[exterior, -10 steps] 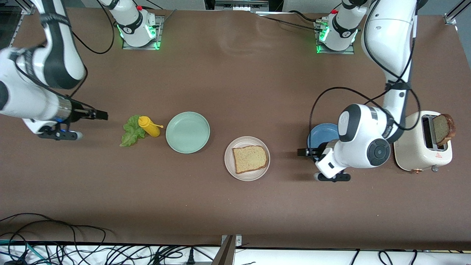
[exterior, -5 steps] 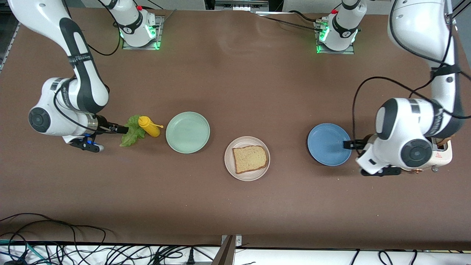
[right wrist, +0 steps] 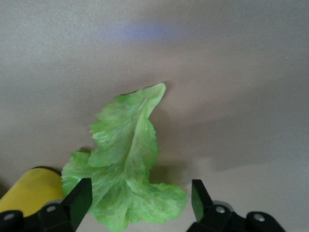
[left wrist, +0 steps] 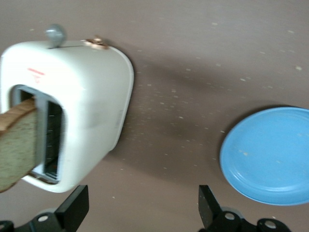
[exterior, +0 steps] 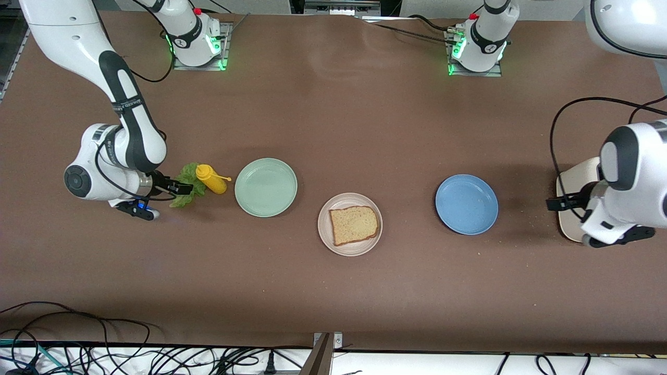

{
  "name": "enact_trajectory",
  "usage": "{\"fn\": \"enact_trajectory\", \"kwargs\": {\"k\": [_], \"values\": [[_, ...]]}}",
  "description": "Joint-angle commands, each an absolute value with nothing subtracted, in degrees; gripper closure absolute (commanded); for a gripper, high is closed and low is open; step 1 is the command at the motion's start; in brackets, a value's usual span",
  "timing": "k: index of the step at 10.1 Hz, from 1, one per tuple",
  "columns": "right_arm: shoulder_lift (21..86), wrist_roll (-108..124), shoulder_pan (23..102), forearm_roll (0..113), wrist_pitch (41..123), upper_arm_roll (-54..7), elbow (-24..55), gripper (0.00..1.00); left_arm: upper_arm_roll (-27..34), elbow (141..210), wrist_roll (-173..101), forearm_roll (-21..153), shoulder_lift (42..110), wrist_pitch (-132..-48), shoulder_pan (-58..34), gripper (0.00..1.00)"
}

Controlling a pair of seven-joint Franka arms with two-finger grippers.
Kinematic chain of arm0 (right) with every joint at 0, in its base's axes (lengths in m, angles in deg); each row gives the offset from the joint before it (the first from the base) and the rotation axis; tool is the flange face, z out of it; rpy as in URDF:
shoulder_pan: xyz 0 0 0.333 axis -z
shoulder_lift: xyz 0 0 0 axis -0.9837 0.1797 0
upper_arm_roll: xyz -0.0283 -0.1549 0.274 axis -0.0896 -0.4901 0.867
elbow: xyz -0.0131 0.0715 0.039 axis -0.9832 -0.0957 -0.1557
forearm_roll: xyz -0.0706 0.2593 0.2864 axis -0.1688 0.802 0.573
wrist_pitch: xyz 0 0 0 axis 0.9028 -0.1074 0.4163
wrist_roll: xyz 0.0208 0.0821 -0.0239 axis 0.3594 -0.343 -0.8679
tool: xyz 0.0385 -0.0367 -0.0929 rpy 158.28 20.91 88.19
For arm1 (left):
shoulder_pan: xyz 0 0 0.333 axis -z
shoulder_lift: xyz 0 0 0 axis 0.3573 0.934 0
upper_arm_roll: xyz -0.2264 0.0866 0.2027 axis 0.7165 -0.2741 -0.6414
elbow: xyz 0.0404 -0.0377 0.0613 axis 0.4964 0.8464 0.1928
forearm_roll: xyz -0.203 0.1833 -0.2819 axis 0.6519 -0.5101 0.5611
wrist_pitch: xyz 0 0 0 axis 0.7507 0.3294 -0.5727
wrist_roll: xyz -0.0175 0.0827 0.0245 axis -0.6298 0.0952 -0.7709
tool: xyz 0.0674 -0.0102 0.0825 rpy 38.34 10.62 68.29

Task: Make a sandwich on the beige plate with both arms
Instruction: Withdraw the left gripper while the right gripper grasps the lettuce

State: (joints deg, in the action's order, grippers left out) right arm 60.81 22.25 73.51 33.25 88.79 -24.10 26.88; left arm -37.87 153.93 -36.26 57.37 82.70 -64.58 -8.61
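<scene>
A: In the front view, where are the things?

B: The beige plate (exterior: 350, 224) is in the middle of the table, and one bread slice (exterior: 354, 224) lies flat on it. The lettuce leaf (exterior: 186, 190) lies toward the right arm's end, touching a yellow mustard bottle (exterior: 211, 178). The right gripper (exterior: 181, 187) is at the leaf's edge. The left gripper (exterior: 556, 204) is at the toaster (exterior: 573, 198), which the arm mostly hides.

A: And the left wrist view?

B: The left gripper (left wrist: 140, 210) has its fingers wide apart and holds nothing. A second bread slice (left wrist: 17, 145) stands in the toaster's slot. The blue plate (left wrist: 268, 154) lies beside it.

A: The right wrist view?

B: The right gripper (right wrist: 137, 205) has fingers apart, with the lettuce leaf between them, not clamped.
</scene>
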Motion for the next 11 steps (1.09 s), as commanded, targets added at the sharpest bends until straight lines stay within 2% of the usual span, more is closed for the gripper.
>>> {"fn": "enact_trajectory", "kwargs": {"k": [1, 2, 4, 6, 9, 11], "values": [[62.49, 22.95, 73.49, 34.35, 88.85, -23.92, 25.29, 0.55, -37.93, 151.04, -36.46, 54.79, 82.88, -64.05, -10.03, 0.0], [62.4, 22.94, 73.41, 34.35, 88.67, -23.83, 25.29, 0.75, -37.93, 150.24, -36.63, 54.87, 82.97, -64.14, -11.34, 0.0], [62.4, 22.07, 73.4, 34.08, 88.59, -23.83, 25.2, 1.0, -37.85, 148.39, -41.18, 55.05, 83.06, -64.14, -13.63, 0.0], [62.05, 21.72, 73.32, 33.38, 87.54, -23.92, 23.28, 1.0, -38.11, 147.78, -46.09, 54.96, 82.8, -63.97, -14.51, 0.0], [61.61, 21.8, 73.93, 29.87, 74.39, -24.18, 14.77, 1.0, -39.5, 147.33, -63.93, 55.22, 80.7, -60.55, -16.71, 0.0], [60.74, 20.76, 73.84, 27.77, 68.4, -24.27, 9.84, 1.0, -39.78, 146.46, -70.1, 55.75, 79.72, -60.1, -19.6, 0.0]]}}
